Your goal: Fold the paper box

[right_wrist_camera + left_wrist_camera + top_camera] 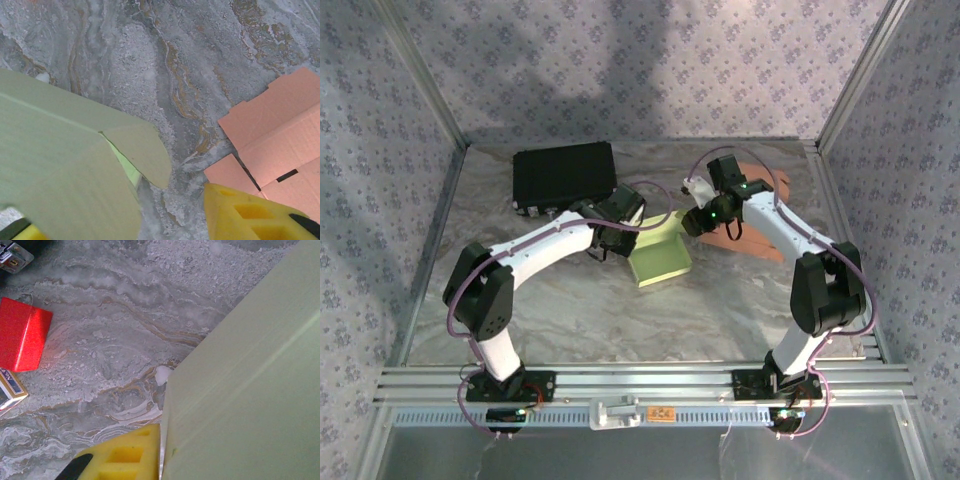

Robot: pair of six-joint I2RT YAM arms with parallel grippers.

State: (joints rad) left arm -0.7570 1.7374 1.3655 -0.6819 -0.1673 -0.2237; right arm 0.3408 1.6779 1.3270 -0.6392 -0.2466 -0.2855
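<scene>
The paper box (660, 258), pale green, is sitting near the middle of the marbled table (570, 320), between the two arms. The left gripper (608, 238) is reaching it from the left. In the left wrist view one yellow pad (127, 457) is lying right against the edge of a box wall. The other pad is hiding behind that wall, so I cannot tell whether the fingers are pinching it or merely touching.

The right gripper (693, 222) is coming at the box's far right corner. Its fingers are standing spread apart. One yellow fingertip (245, 215) is hovering over the edge of the pink cardboard, and the other is peeking out from under a green panel at the lower left of the right wrist view, where a rounded flap (142, 152) is sticking out of the box over the table.

Things are crowding the work area:
- A flat pink cardboard sheet (760, 235) is lying just beyond the right gripper, partly under that arm.
- A black case (565, 175) is resting at the back left, close behind the left wrist.
- A red box (22, 335) and a small printed carton (9, 390) are lying to the left of the green wall, apart from it.
</scene>
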